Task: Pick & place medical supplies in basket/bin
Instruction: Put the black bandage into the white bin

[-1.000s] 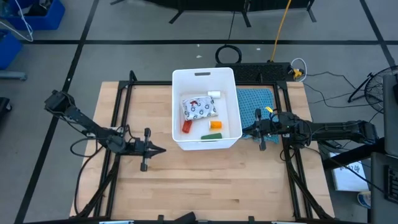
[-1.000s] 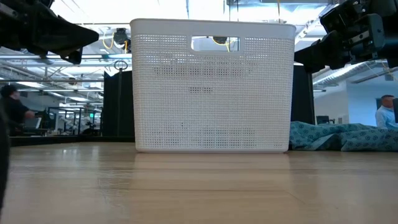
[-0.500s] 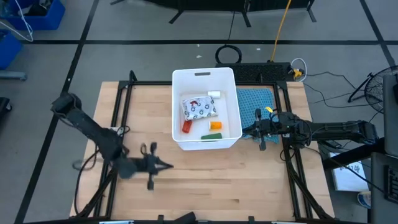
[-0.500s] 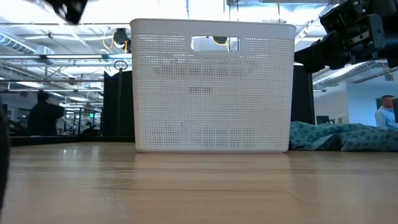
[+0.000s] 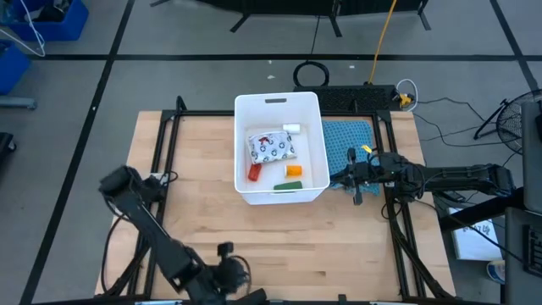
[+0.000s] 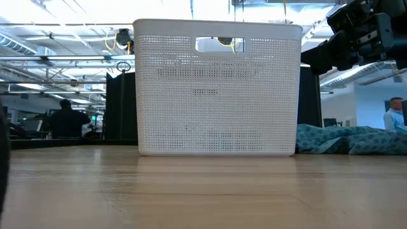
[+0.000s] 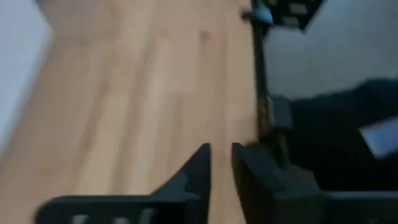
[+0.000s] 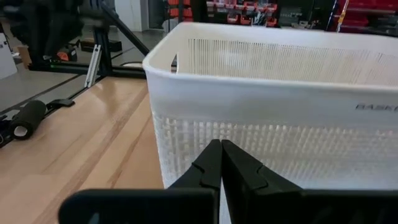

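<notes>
White tub set mid-table, long axis running from near edge toward far edge, handle slot on far wall. Supplies seen inside: flat pouch laid slanted, corner pointed toward far right; red bottle beside it near left wall, lying roughly along tub's length; orange bottle and green block toward near wall, white bottle near far wall. Left gripper held over near table edge, fingers parted by narrow gap, nothing held. Right gripper just beside tub's right wall, over teal cloth, fingers pressed together, empty.

Grey floor with dark lines, blue bins, bright ceiling lights
</notes>
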